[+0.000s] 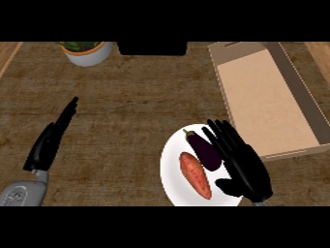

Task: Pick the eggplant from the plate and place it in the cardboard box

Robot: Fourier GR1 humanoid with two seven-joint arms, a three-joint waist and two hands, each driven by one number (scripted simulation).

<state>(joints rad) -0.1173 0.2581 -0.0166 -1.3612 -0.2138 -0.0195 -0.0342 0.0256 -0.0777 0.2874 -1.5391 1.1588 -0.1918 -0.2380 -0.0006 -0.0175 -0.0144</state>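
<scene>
Plainly the task is barely begun: the eggplant lies on the white plate near the counter's near edge, next to an orange sweet potato, and the right hand hovers just beside it, fingers straight and holding nothing. Grasping it, lifting it and setting it in the cardboard box along the right edge all remain, I judge; the left hand rests open toward the left edge. No label or writing can be read
</scene>
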